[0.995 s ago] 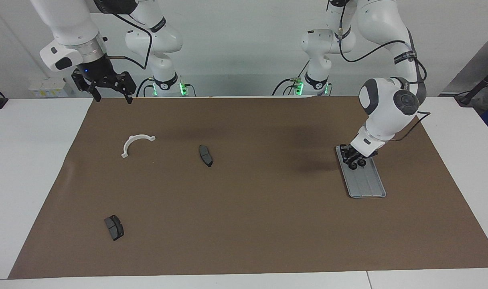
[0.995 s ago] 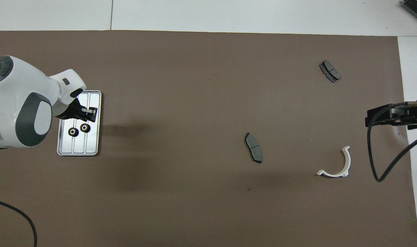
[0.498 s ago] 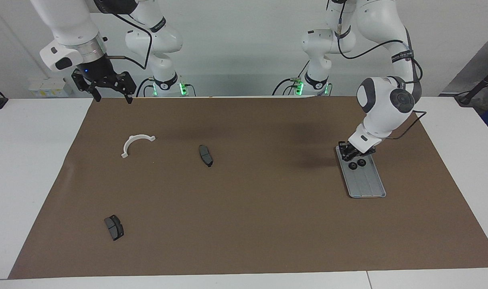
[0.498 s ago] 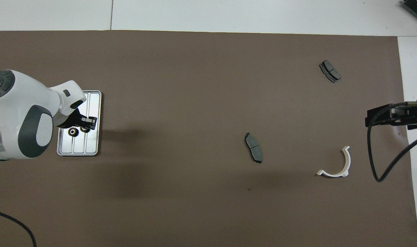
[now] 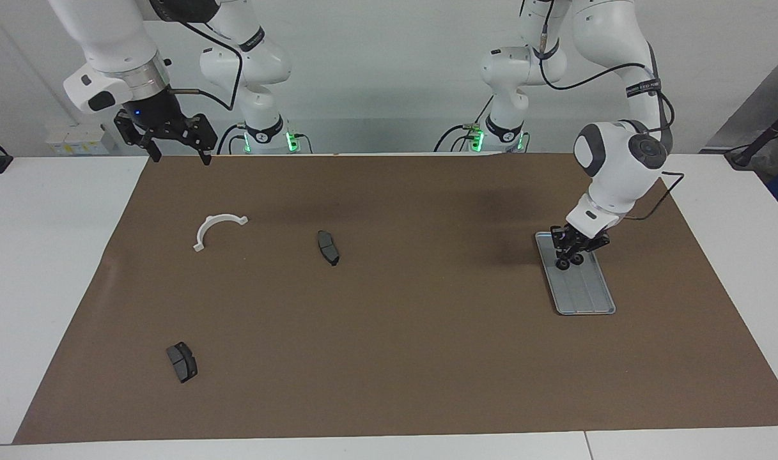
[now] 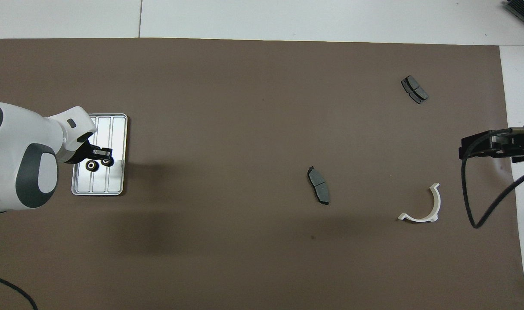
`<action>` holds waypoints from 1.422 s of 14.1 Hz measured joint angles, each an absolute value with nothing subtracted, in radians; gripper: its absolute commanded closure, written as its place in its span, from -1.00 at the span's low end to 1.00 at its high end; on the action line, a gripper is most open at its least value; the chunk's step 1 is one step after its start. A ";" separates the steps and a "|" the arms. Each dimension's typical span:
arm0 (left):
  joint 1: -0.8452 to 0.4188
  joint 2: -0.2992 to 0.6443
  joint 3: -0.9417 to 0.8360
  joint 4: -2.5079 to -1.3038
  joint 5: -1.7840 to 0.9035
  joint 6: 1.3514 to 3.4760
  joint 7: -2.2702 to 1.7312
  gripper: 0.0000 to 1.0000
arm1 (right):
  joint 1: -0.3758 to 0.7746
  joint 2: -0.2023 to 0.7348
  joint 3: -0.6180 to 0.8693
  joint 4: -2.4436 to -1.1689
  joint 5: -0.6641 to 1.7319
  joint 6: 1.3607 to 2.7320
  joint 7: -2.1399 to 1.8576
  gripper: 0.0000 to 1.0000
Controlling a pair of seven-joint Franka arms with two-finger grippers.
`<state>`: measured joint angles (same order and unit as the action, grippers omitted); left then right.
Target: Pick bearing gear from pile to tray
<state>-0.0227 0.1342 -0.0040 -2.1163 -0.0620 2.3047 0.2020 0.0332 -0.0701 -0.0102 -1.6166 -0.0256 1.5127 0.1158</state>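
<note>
L arm bent low, R arm waits high.
Left gripper point(image 5: 578, 245) points down w/ wrist tilted; right gripper point(image 5: 174, 144) hangs raised, fingers spread apart.

The tray point(image 5: 582, 281) lies on the surface point(image 5: 427, 358) at the left arm's end, with two gears point(image 5: 569, 260) side by side in it, in the half nearer the robots, and the left hand point(image 5: 575, 245) low over them. Well apart from the tray, toward the right arm's end, one curved pad point(image 5: 328, 247) lies about mid-surface, the half-ring bracket point(image 5: 217, 229) lies beside that pad, and the second pad point(image 5: 182, 361) lies farther from the robots than the bracket. The right hand point(image 5: 176, 148) waits in the air over the surface, at the end away from the tray.
</note>
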 measured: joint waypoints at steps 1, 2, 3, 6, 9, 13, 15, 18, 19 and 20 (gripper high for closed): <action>-0.018 0.148 -0.004 -2.118 -0.062 2.340 0.205 1.00 | 0.033 -0.070 -0.010 -1.617 -0.026 1.513 0.116 -1.00; -0.012 0.165 -0.004 -2.118 -0.062 2.379 0.212 1.00 | 0.033 -0.070 -0.010 -1.617 -0.026 1.513 0.116 -1.00; -0.001 0.183 -0.004 -2.117 -0.062 2.416 0.222 1.00 | 0.033 -0.070 -0.010 -1.617 -0.026 1.513 0.116 -1.00; 0.025 0.228 -0.003 -2.098 -0.062 2.461 0.256 1.00 | 0.033 -0.070 -0.010 -1.617 -0.026 1.513 0.116 -1.00; 0.037 0.264 -0.004 -2.074 -0.062 2.503 0.269 0.80 | 0.033 -0.070 -0.010 -1.617 -0.026 1.513 0.116 -1.00; 0.045 0.289 -0.004 -2.069 -0.062 2.536 0.305 -0.11 | 0.033 -0.070 -0.010 -1.617 -0.026 1.513 0.116 -1.00; 0.052 0.289 -0.003 -2.060 -0.062 2.535 0.316 -0.27 | 0.033 -0.070 -0.010 -1.617 -0.026 1.513 0.116 -1.00; 0.054 0.288 -0.004 -1.971 -0.062 2.400 0.316 -1.00 | 0.033 -0.070 -0.010 -1.617 -0.026 1.513 0.116 -1.00; 0.054 0.285 -0.004 -1.913 -0.062 2.315 0.316 -1.00 | 0.033 -0.070 -0.010 -1.617 -0.026 1.513 0.116 -1.00; 0.056 0.279 -0.004 -1.853 -0.062 2.239 0.316 -1.00 | 0.033 -0.070 -0.010 -1.617 -0.026 1.513 0.116 -1.00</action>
